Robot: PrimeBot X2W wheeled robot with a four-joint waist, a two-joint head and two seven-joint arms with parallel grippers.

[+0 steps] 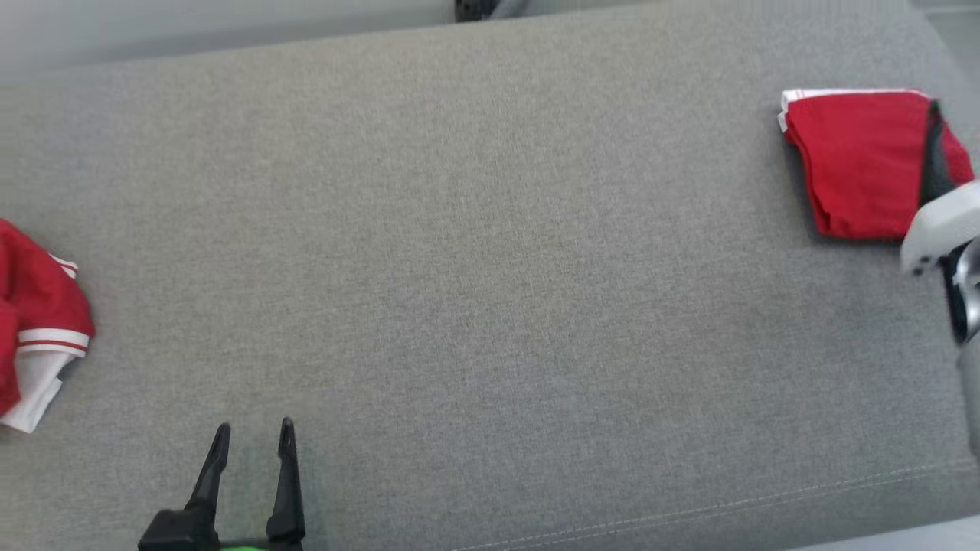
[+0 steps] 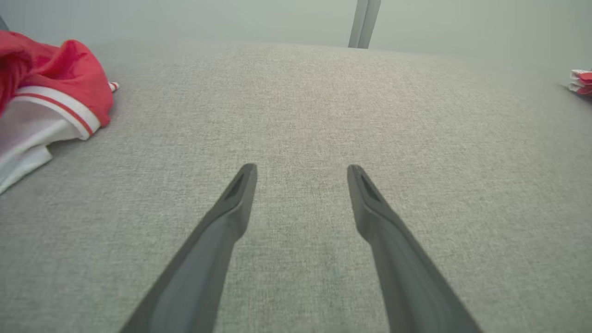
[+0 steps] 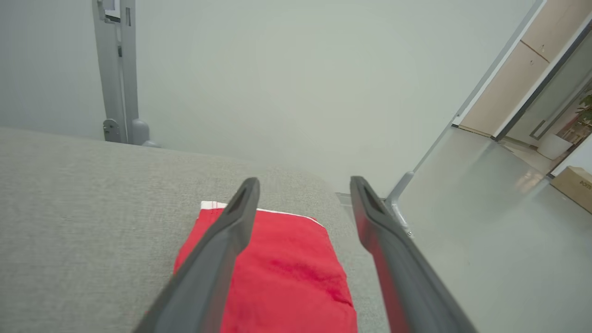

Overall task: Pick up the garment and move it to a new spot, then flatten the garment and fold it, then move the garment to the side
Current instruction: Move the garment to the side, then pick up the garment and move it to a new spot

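**Ana:** What is the right claw [image 3: 305, 181] doing?

**Ben:** Its two long dark fingers stand wide apart. Nothing is held between them.

**Ana:** What is under it?

**Ben:** The folded red garment [image 3: 286, 273]. It is a flat square of soft cloth with a thin white strip on its far edge. One finger crosses over it and the other is just past its side. I cannot tell if they touch it.

**Ana:** Where does the garment lie?

**Ben:** On the grey cloth-covered desk [image 3: 69, 208], close to the desk's right end. In the head view the robot's white wrist [image 1: 938, 226] hides its near right corner.

**Ana:** And the left claw [image 2: 301, 169]?

**Ben:** Its fingers are wide apart too, with nothing in them. It is low over the grey cloth near the front edge, well apart from the folded garment.

**Ana:** Is something near it?

**Ben:** Yes, a crumpled red and white garment [image 2: 51, 83] with striped cuffs. It lies at the desk's left end, to the left of that claw, not touching it.

**Ana:** Anything past the desk?

**Ben:** A grey metal post [image 3: 115, 69] stands behind it. There is a shiny pale floor [image 3: 462, 231] and a brown cardboard box [image 3: 573, 185] far off.
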